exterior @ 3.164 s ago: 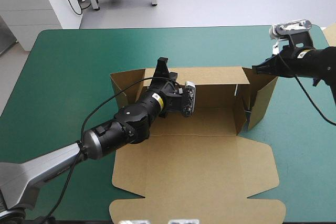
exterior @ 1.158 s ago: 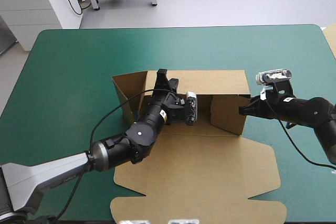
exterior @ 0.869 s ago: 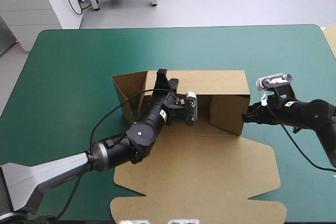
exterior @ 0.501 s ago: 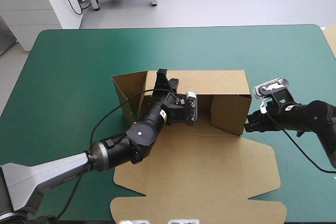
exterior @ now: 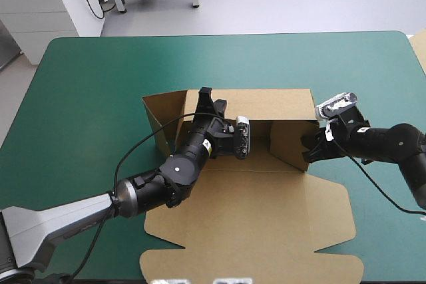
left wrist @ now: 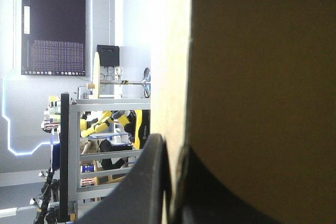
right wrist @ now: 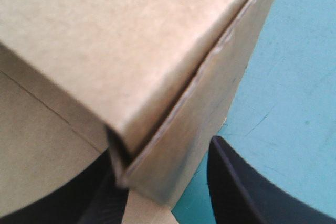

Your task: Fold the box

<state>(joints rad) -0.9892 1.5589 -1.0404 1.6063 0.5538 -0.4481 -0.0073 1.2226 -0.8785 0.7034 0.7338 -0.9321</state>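
From above: brown box (exterior: 219,187) in the middle of the teal-green surface (exterior: 93,78), partly set up. Far wall (exterior: 273,103) standing upright. Left wall (exterior: 156,119) raised as well. Right wall (exterior: 289,143) raised and turned inward over the floor of the box. Lid (exterior: 253,231) lying flat toward the near edge of the surface. Left arm stretched from the near left corner across the lid, with the left fingers (exterior: 206,100) set over the top edge of the far wall, close to its left end. Right arm low over the surface from the right side, with the right fingers (exterior: 308,151) at the near corner of the right wall.

Along the left arm: left fingers (left wrist: 155,174) all but closed, pinching the thin pale edge of the board between them. One finger on the outer side of the far wall, the other against its shaded brown inner face (left wrist: 262,77).

Along the right arm: right fingers (right wrist: 233,184) spread apart, astride the corner of the right wall (right wrist: 173,145). One finger outside the box, over the surface, with a strip of teal-green showing between it and the board. The other finger inside, in shadow; impossible to tell whether touching the board. Two layers of board at the corner, a dark slit between them.
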